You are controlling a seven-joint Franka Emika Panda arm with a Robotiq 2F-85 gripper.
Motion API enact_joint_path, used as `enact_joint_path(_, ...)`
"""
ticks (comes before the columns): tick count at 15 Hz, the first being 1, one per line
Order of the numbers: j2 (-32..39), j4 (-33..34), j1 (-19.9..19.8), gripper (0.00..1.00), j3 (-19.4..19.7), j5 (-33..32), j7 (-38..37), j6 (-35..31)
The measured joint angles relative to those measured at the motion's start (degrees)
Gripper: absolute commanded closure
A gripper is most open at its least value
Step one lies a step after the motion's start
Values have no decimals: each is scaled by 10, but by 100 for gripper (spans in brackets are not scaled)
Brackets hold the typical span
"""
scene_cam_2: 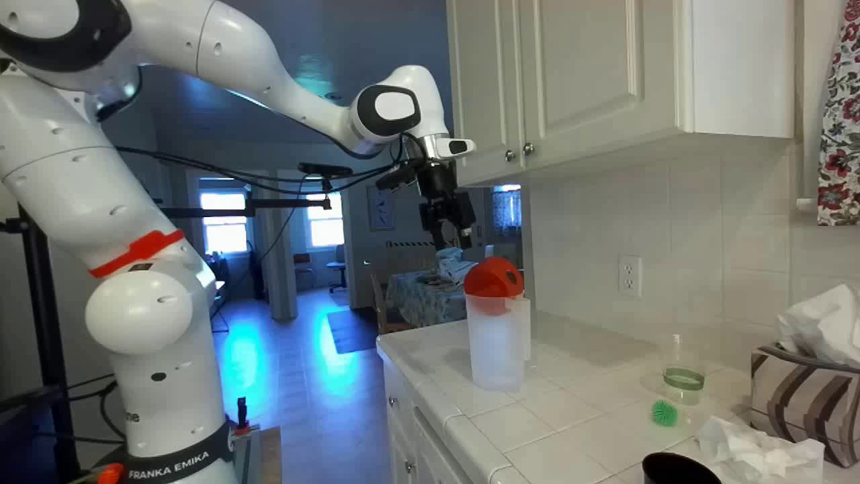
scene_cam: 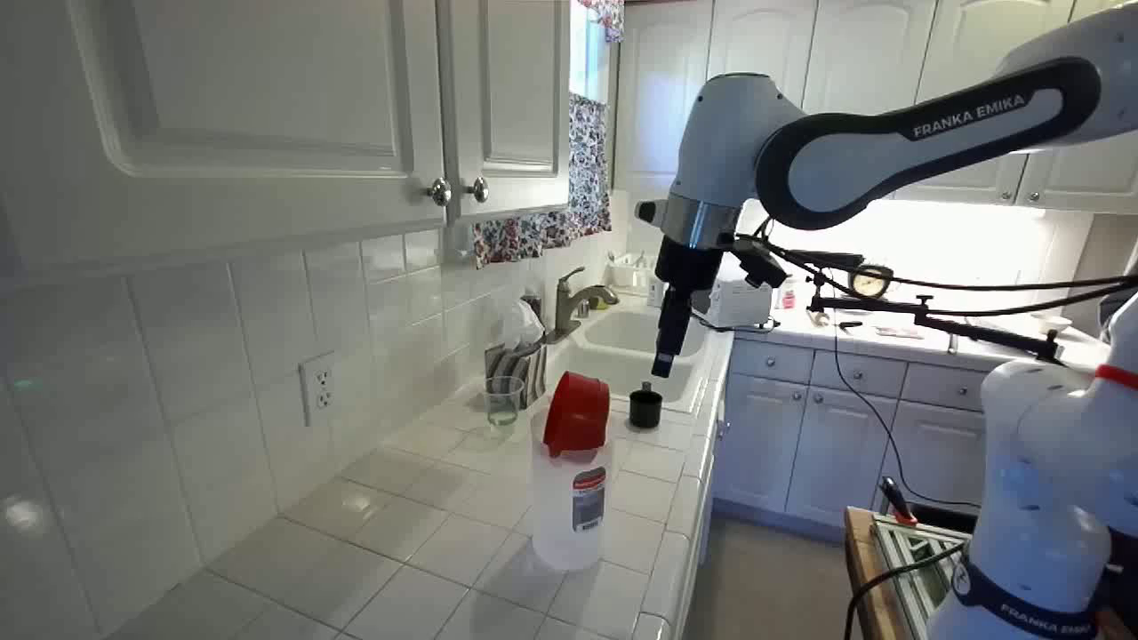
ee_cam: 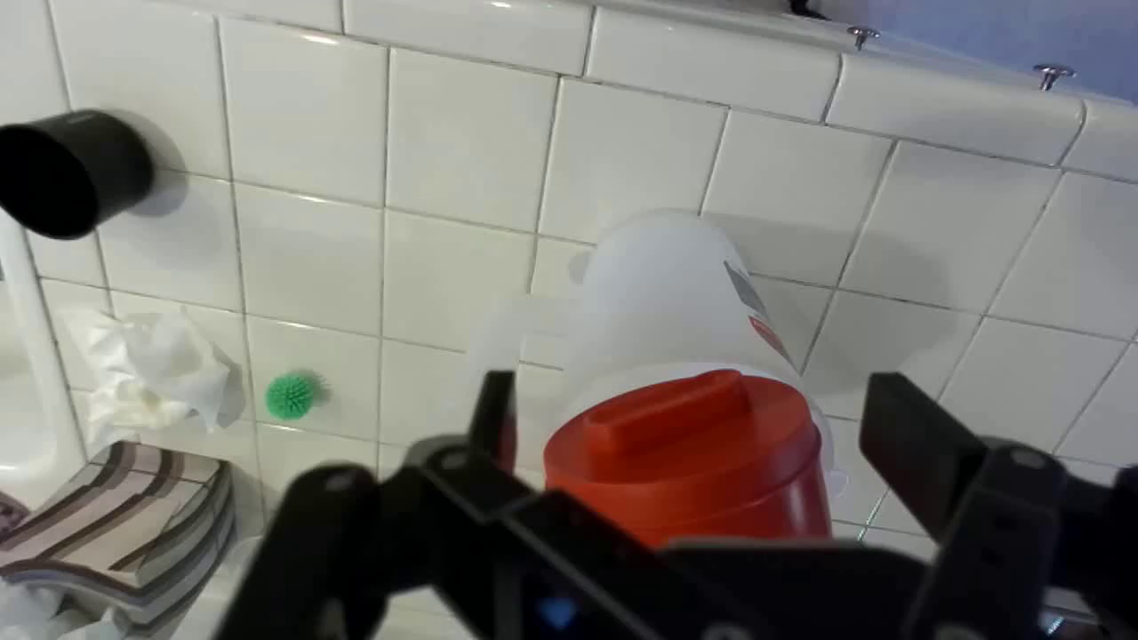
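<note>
Gripper fingers are spread, with nothing pinched. Red lid rests tilted in the mouth of the translucent pitcher, at 8 o'clock from the fingertips in an exterior view; no contact is visible. Step in hand, as judged: alignment with the lid. Any grip would call for a lower wrist, matched to the tilt, one finger to each side. Materials: lid, glossy plastic, round, with a raised straight bar; pitcher, frosted plastic, cylindrical. In the wrist view, from the lid: smooth black cup, 10 o'clock; spiky green ball, 9 o'clock. Countertop: glazed tile, fine joints.
</note>
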State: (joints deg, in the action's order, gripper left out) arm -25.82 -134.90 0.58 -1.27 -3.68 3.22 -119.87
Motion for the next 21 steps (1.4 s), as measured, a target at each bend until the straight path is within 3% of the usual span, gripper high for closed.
enact_joint_path(8,1,0,-1,0,-1,0,-16,-3)
enact_joint_path(17,52,1,-25,0,-43,-11,-235,-46)
enact_joint_path(21,61,1,-25,0,-46,-11,-301,-100)
